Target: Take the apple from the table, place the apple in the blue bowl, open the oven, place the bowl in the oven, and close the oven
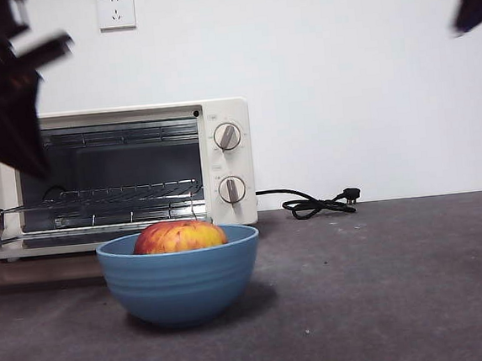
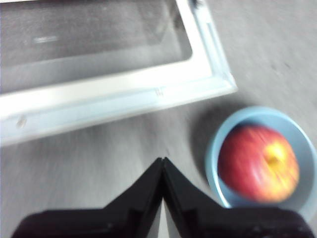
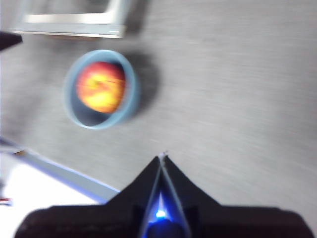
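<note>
Two steps are judged done: the apple is being held in the blue bowl on the table, near the oven, whose door is lying open. Both the left gripper and right gripper are pressed together, empty. Next, the bowl is being readied for gripping at its rim.

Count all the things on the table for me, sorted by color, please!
Red and yellow: 1, the apple, sitting in the bowl
Blue: 1, the blue bowl
Cream-white: 1, the oven, its door open
Black: 1, the oven's cord
Total: 4
</note>
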Tool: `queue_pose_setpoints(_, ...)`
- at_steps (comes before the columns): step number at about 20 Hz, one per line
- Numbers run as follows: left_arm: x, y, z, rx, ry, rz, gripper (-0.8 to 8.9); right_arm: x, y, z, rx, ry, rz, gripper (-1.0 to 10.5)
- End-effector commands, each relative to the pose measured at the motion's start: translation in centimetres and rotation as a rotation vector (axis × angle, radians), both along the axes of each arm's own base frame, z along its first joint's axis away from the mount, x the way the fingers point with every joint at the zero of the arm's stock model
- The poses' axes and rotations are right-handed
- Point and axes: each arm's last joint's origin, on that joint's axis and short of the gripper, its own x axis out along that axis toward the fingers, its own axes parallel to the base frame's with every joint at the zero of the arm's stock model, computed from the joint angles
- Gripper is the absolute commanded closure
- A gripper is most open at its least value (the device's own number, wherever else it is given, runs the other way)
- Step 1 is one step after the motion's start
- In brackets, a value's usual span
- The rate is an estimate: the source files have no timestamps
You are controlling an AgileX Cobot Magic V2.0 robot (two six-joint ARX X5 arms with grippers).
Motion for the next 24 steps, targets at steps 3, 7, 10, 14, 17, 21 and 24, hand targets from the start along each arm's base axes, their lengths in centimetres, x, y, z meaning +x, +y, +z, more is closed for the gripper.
queue_pose_setpoints(3, -4.2, 1.3, 2.1, 0.038, -0.017, -0.059, 8.21, 3.9, 2.9, -2.5, 0.034, 0.142, 0.043, 9.4)
queue_pose_setpoints(7, -7.8, 2.7, 3.5, 0.036, -0.035, -0.064, 8.2, 7.3, 6.6, -2.8, -0.073, 0.19, 0.058, 7.5)
queue_pose_setpoints(10, -9.8, 3.5, 4.3, 0.023, -0.075, -0.064, 8.19, 9.6, 9.5, -2.8, -0.14, 0.188, 0.084, 7.2)
queue_pose_setpoints(14, -11.5, 4.1, 4.7, 0.025, -0.098, -0.064, 8.19, 11.8, 12.7, -4.4, -0.188, 0.23, 0.13, 7.2)
queue_pose_setpoints(17, -12.2, 4.4, 4.5, 0.034, -0.072, -0.065, 8.18, 12.5, 14.3, -6.1, -0.22, 0.253, 0.146, 7.2)
queue_pose_setpoints(21, -12.5, 4.5, 4.3, 0.049, -0.029, -0.066, 8.18, 12.9, 15.6, -8.3, -0.258, 0.266, 0.155, 7.2)
queue_pose_setpoints(24, -12.6, 4.6, 4.2, 0.052, -0.021, -0.066, 8.18, 13.3, 16.2, -9.6, -0.305, 0.246, 0.134, 7.2)
